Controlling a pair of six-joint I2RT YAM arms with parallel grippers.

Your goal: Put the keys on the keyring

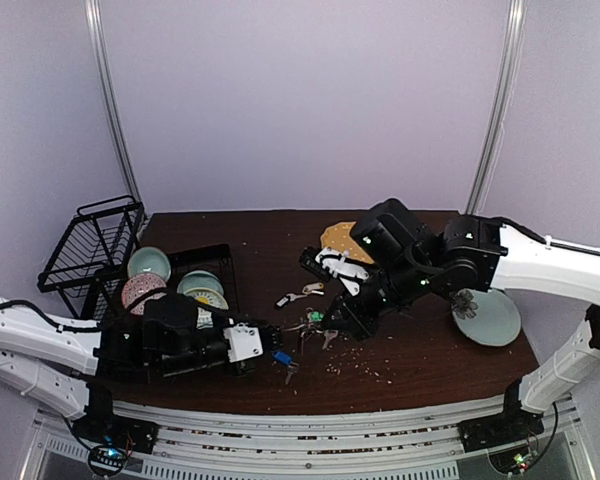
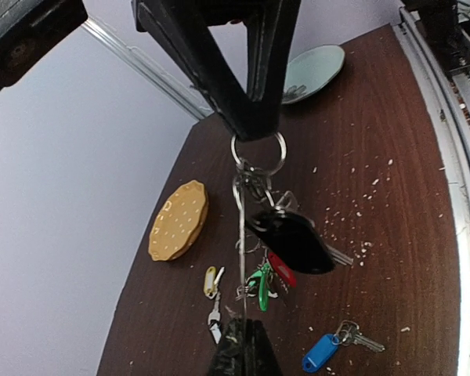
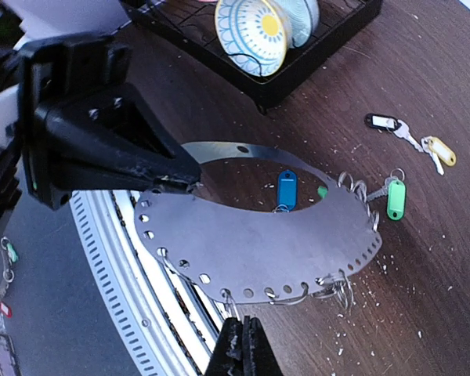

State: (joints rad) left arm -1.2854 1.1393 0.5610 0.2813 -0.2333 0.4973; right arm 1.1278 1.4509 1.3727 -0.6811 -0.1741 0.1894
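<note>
The table (image 1: pixel 420 370) has bare, crumb-strewn wood along its near edge and right of centre. A black tray of bowls (image 3: pixel 329 51) crowds the left side. A green plate (image 1: pixel 485 318) sits by the right edge and an orange plate (image 1: pixel 342 240) by the far edge. Both arms stretch low toward the middle, holding the keyring (image 3: pixel 258 235) and a small key ring above the table. The left gripper (image 3: pixel 182 177) jaws pinch one rim, and the right gripper (image 3: pixel 236 345) jaws are pressed together on a small key ring at the opposite rim. A blue-tagged key (image 3: pixel 287 188) lies underneath, and a cream-tagged key (image 3: pixel 441 151) lies farther toward the far edge.

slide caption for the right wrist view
left gripper shut on the keyring and right gripper on a small key ring, loose keys on the table beyond
</note>
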